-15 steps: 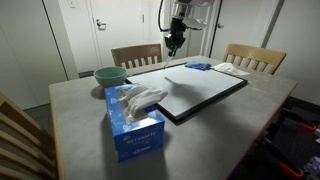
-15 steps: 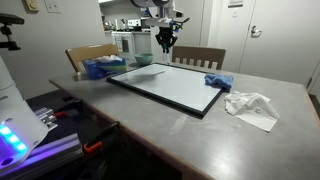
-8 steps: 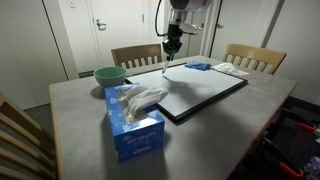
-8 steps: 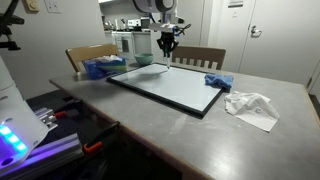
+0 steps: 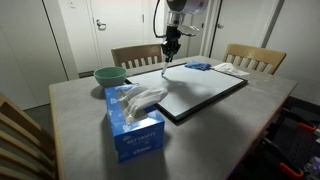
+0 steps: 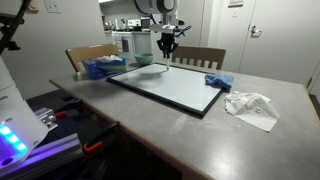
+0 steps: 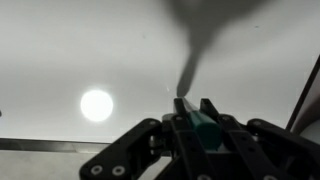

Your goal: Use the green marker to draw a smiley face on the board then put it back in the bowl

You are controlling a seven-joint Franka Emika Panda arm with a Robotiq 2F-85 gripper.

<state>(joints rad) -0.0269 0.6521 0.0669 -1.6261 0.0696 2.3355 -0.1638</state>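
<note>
My gripper (image 7: 195, 108) is shut on the green marker (image 7: 199, 127), whose tip points forward at the white surface of the board (image 7: 80, 50). The marker's blurred shadow meets its tip, and I cannot tell whether the tip touches. In both exterior views the gripper (image 5: 172, 45) (image 6: 167, 43) hangs over the far edge of the black-framed board (image 5: 205, 92) (image 6: 170, 88). The pale-green bowl (image 5: 111, 75) (image 6: 143, 60) stands on the table beside the board, apart from the gripper.
A blue tissue box (image 5: 134, 122) (image 6: 103, 68) stands near the bowl. A blue cloth (image 5: 197, 66) (image 6: 217, 81) lies at a board corner, with a crumpled white cloth (image 6: 251, 105) beyond it. Wooden chairs (image 5: 135, 55) (image 5: 255, 58) line the table's far side.
The gripper has shifted a little sideways and down over the board's far edge, still holding the marker. Over the last half second it has barely moved.
</note>
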